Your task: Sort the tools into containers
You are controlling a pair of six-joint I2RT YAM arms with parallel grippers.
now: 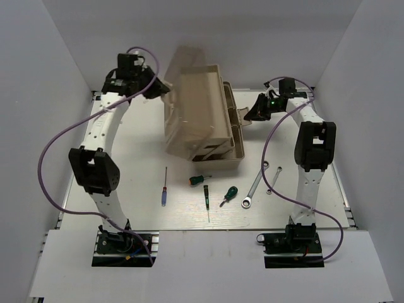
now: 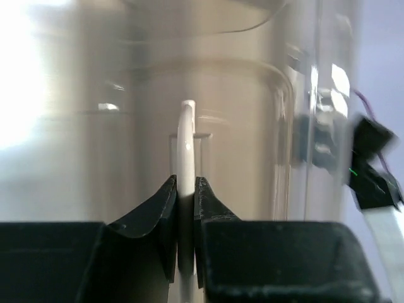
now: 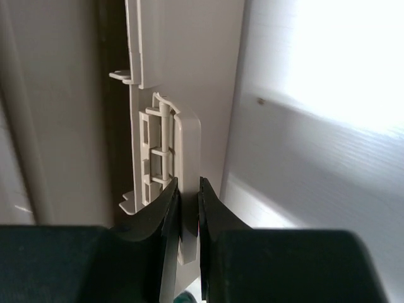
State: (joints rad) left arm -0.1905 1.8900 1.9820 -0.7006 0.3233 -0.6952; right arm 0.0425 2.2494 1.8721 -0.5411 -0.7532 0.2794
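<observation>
The beige toolbox (image 1: 203, 120) stands mid-table with its tiered trays (image 1: 232, 117) fanned to the right and its translucent brown lid (image 1: 184, 66) raised. My left gripper (image 1: 163, 88) is at the lid's left side. In the left wrist view it (image 2: 185, 189) is shut on the lid's pale handle (image 2: 187, 136). My right gripper (image 1: 249, 115) is at the box's right side, shut (image 3: 188, 192) on a beige latch tab (image 3: 188, 148). On the table in front lie a blue-handled screwdriver (image 1: 164, 189), three green-handled screwdrivers (image 1: 200, 180) (image 1: 207, 197) (image 1: 228, 195), a long wrench (image 1: 254, 185) and a short wrench (image 1: 275, 178).
White walls close in the table on the left, right and back. The arm bases (image 1: 123, 243) (image 1: 295, 243) sit at the near edge. A purple cable (image 1: 53, 151) loops beside the left arm.
</observation>
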